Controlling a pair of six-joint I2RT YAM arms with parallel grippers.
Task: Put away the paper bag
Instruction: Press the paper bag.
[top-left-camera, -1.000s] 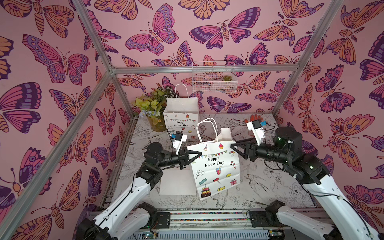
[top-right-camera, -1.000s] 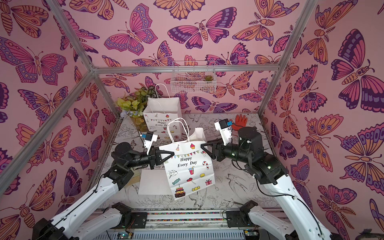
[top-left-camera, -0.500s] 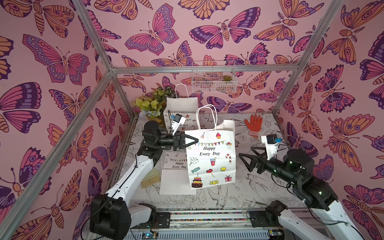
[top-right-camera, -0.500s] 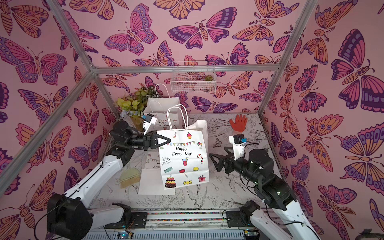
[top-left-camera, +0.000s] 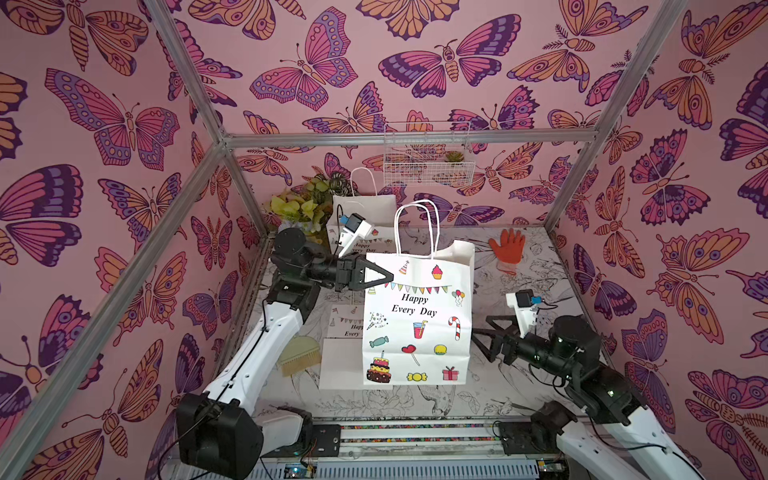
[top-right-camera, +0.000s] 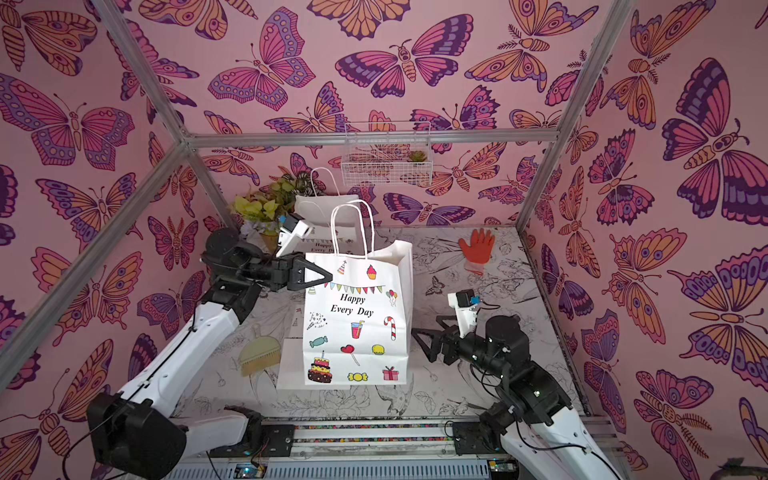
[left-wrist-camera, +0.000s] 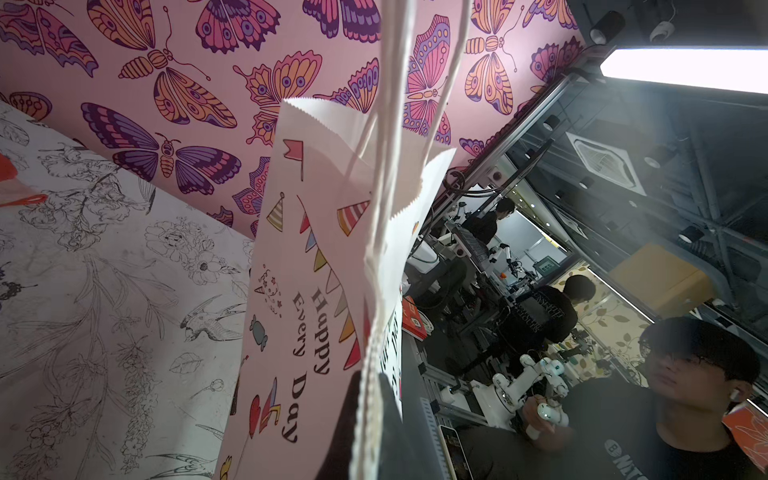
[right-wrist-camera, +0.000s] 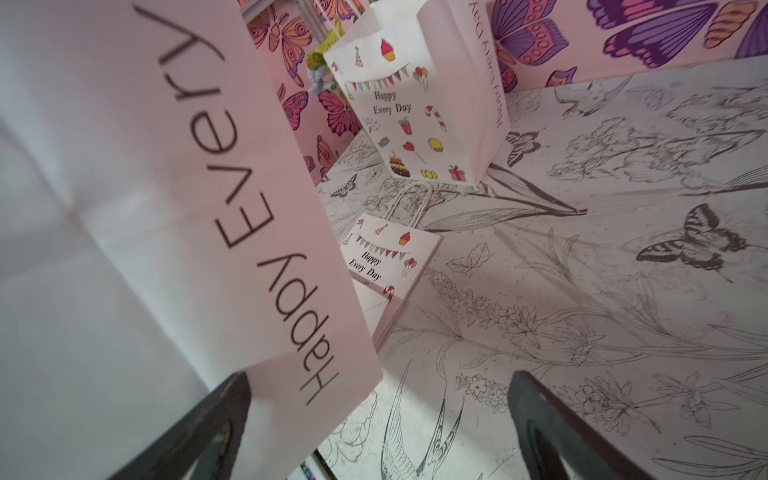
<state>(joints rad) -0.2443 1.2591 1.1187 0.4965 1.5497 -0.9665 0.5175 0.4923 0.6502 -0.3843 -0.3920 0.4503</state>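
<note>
Though boxy, white paper bag, serrated rim.

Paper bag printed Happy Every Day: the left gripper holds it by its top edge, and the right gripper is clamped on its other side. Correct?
Not quite. The right gripper is not clamped on it: in the right wrist view its jaws stand wide open beside the paper bag, gripping nothing. The left gripper does hold it by its top edge.

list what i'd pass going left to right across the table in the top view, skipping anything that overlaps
brush → lifted paper bag → orange glove
</note>
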